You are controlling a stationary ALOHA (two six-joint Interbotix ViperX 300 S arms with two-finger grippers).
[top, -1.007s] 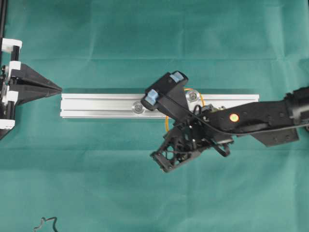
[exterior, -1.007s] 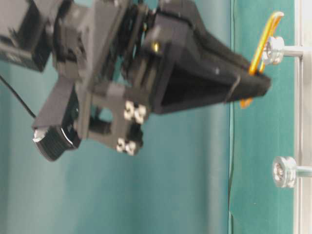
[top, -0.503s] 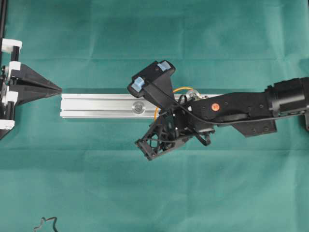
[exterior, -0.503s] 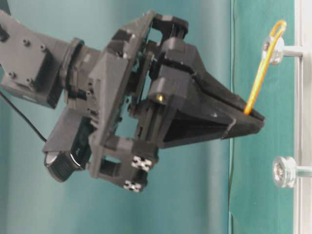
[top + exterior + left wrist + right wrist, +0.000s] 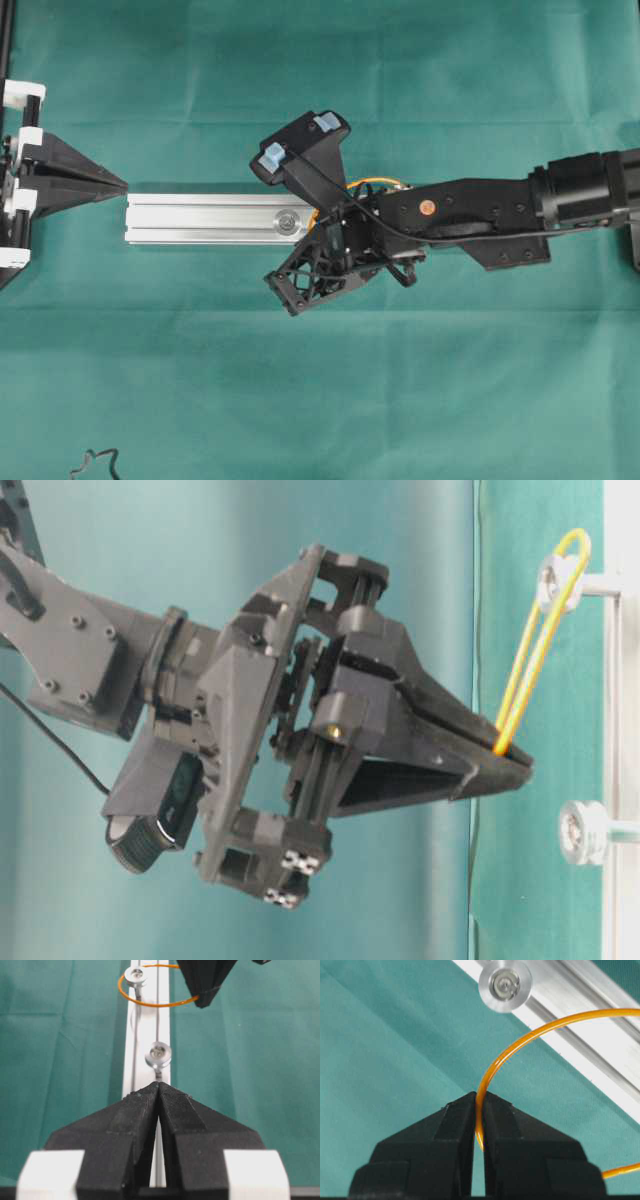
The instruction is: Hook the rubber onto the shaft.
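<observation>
Green cloth covers the whole work surface, and a silver rail (image 5: 205, 218) lies across the middle of the overhead view with two round-headed shafts standing up from it. The rubber (image 5: 535, 655) is a thin orange loop: one end sits around the farther shaft (image 5: 560, 583) at the upper right of the table-level view, and the other end is pinched between the clenched tips of the right gripper (image 5: 480, 1110), low in the right wrist view. Between those two points the band bows out in a wide, rounded loop, so it looks slack. The nearer shaft (image 5: 582, 832), lower right in that view, stands bare.

Such a band should be almost weightless, soft and springy, pulling back harder as it is drawn out, and smooth enough to slide out of a loose pinch. The present hold, right at the far bend of the loop, seems the sensible place, leaving both strands free to drop over a shaft head.

The left gripper (image 5: 158, 1091) sits clenched on nothing at the left edge of the overhead view, and its tips are easy to see there.
</observation>
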